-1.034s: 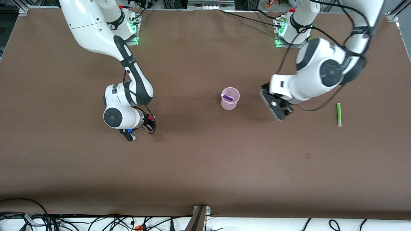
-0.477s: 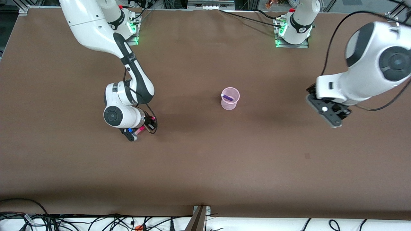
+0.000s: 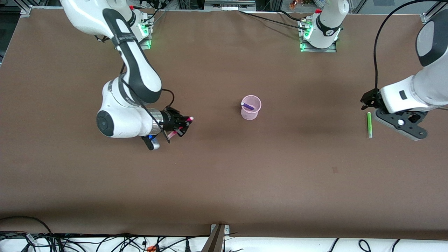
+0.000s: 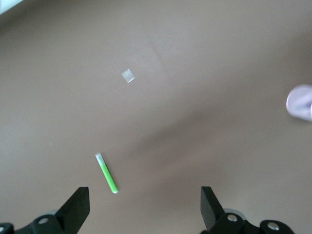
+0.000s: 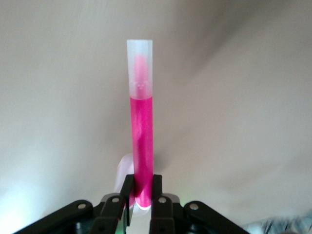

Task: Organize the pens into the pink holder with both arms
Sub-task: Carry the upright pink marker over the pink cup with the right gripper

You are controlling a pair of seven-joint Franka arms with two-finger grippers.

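Our right gripper, clamped on the magenta-pink pen, points its long axis toward the pink holder, while our left gripper, spread wide, hangs by the green pen.

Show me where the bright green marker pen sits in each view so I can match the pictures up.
Front view: the bright green marker pen lies on the brown table toward the left arm's end, beside the left gripper.
Left wrist view: it lies low in the picture, between the open fingers.
Right wrist view: not in it.
Shared landmark: the translucent pale-pink plastic cup, at the left wrist picture's edge.
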